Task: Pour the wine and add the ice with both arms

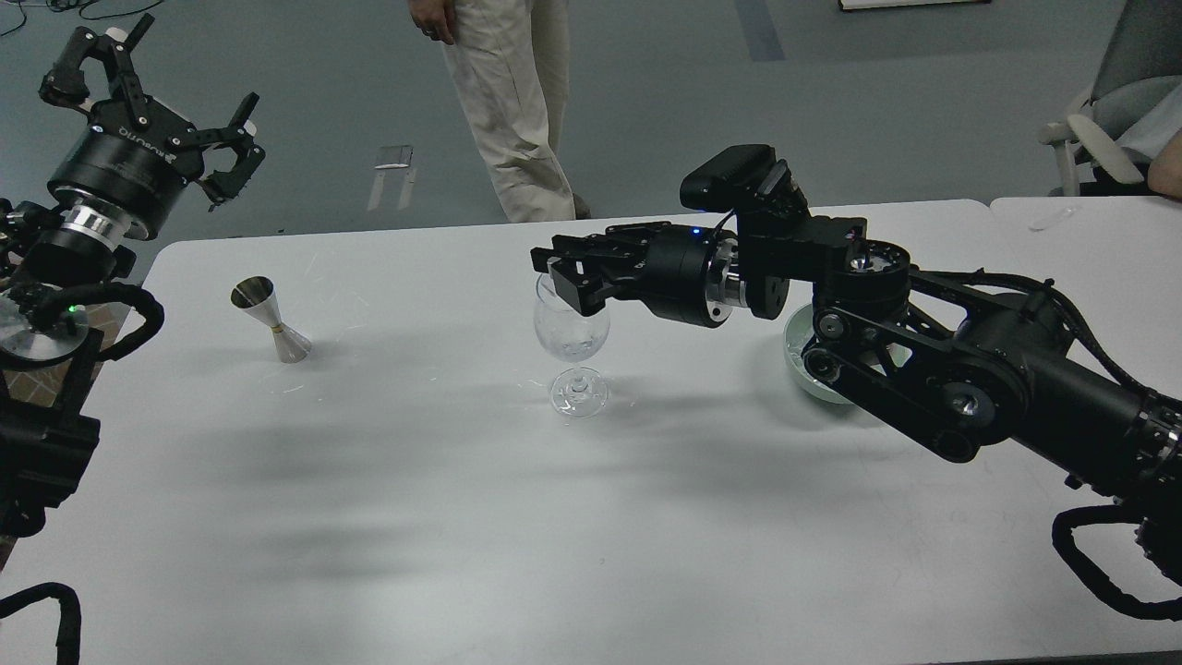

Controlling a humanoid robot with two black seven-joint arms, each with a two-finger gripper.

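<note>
Black and stubby, the right gripper [554, 268] reaches in level from the right and sits right at the rim of the wine glass [572, 334], its fingers drawn close together over the glass mouth; whether anything is pinched between them cannot be told, since they read as one dark mass from this angle. Directly below the fingertips, in the bowl of the glass, lie whitish glassy glints that look like ice [574, 347], and any wine around them cannot be made out. The glass stands upright on the white table [416, 517]. Behind the right arm [923, 351], a pale green bowl [802, 362] is mostly hidden by the arm's joints. Well to the left of the glass stands a steel jigger [270, 319], upright and alone. The left gripper [148, 83] is raised high at the table's far left corner, fingers spread wide, gripping nothing. A person in beige trousers [512, 102] stands beyond the table.
</note>
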